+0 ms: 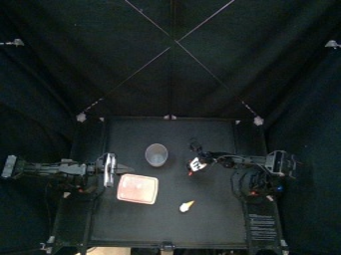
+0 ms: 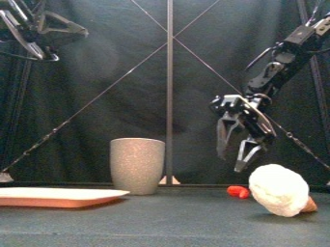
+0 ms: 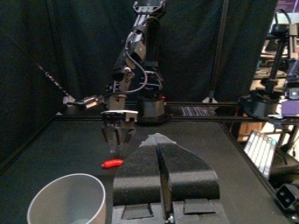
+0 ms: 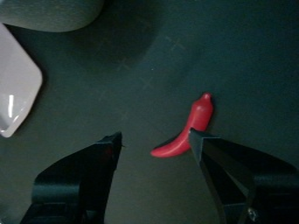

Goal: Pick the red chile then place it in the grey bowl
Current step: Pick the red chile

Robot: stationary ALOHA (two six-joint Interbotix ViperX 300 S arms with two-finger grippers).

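- Clutter nearest the table's front edge is limited to a pale rounded toy (image 2: 280, 189) on the right and the pink tray (image 2: 58, 196) on the left. Neither is wanted for the task, and both lie clear of the working spot.
- Just behind the pale toy, the red chile (image 2: 237, 191) is seen lying flat on the bare table, touching nothing. It has not yet been picked.
- The right gripper (image 2: 242, 156) is hung directly over the chile with its jaws spread apart and empty, pointing down. This pose is judged to be a line-up for a straight descent.
- In the right wrist view the chile (image 4: 187, 136) is framed in the gap between the two jaws, lying slantwise and closer to one jaw than the other. A clear gap to the fingertips is shown from the front, so no contact is made.
- A slight centring may be needed before closing, since a thin curved toy could be nudged aside by the nearer jaw.
- Farther back and to the left, the grey bowl (image 2: 137, 165) stands upright and apparently empty, well apart from the chile.
- The left gripper (image 3: 160, 144) is held at the table's left side with its jaws pressed together on nothing, out of the way.
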